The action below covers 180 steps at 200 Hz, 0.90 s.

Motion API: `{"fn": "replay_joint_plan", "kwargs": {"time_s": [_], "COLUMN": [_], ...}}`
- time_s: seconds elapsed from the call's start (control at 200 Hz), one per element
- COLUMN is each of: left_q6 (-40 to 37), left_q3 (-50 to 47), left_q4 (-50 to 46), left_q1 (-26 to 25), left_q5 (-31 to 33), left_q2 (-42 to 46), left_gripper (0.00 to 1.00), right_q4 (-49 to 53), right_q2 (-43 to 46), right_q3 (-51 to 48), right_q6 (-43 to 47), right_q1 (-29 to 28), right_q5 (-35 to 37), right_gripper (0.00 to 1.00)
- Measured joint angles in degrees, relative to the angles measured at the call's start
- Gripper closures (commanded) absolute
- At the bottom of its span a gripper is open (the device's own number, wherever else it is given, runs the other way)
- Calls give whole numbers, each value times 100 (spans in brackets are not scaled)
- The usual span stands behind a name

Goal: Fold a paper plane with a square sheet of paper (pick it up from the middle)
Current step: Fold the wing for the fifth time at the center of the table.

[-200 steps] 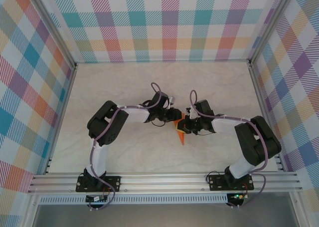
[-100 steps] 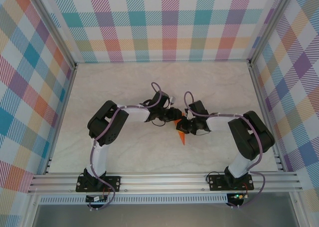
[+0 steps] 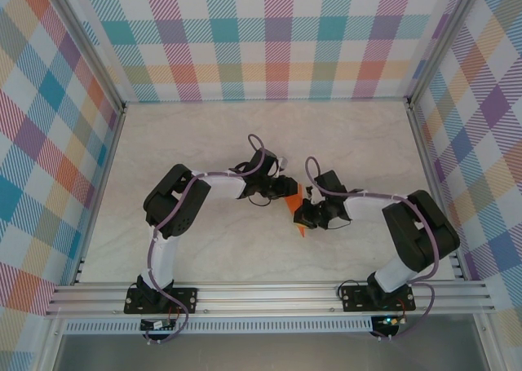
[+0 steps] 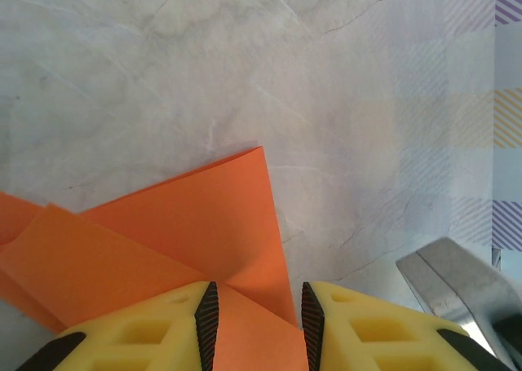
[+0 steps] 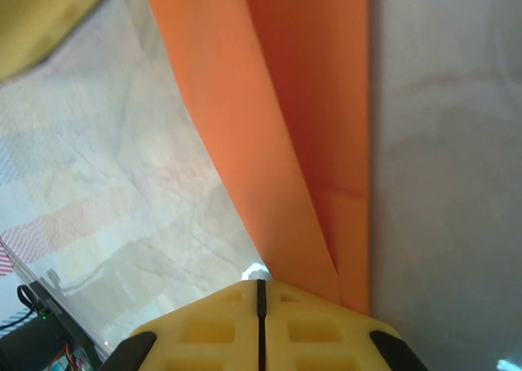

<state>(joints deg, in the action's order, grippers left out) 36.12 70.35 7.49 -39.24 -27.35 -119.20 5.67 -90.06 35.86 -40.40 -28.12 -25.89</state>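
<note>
The square sheet of paper (image 3: 297,196) is a bright-orange folded wedge lying on the marble table between my two grippers, its point (image 3: 300,231) toward the near edge. My left gripper (image 3: 285,192) rests on its far end. In the left wrist view the paper (image 4: 188,232) runs under and between the left gripper (image 4: 257,326), whose jaws stand apart. My right gripper (image 3: 303,218) is beside the wedge's lower part. In the right wrist view the right gripper (image 5: 261,285) is shut with nothing between its pads, its tip next to a folded edge of the paper (image 5: 277,102).
Plaid walls (image 3: 269,37) close off the back and both sides. An aluminium rail (image 3: 261,293) runs along the near edge by the arm bases. Bare marble tabletop (image 3: 204,134) stretches around the paper. A grey metal part (image 4: 457,281) shows low right in the left wrist view.
My right gripper has slid toward the near edge along the paper, uncovering more orange at the far end. The left arm has stayed put.
</note>
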Motion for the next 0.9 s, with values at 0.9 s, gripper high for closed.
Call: {"fn": "replay_joint_plan", "kwargs": {"time_s": [0.9], "left_q6": [2], "left_q3": [0], "left_q4": [-2], "left_q1": [0], "left_q5": [22], "left_q2": [2], "left_gripper": [64], "right_q4": [555], "right_q2": [1130], "right_q3": [-293], "right_q6": [85], "right_q1": [26], "right_q5": [-146], "right_gripper": [83]}}
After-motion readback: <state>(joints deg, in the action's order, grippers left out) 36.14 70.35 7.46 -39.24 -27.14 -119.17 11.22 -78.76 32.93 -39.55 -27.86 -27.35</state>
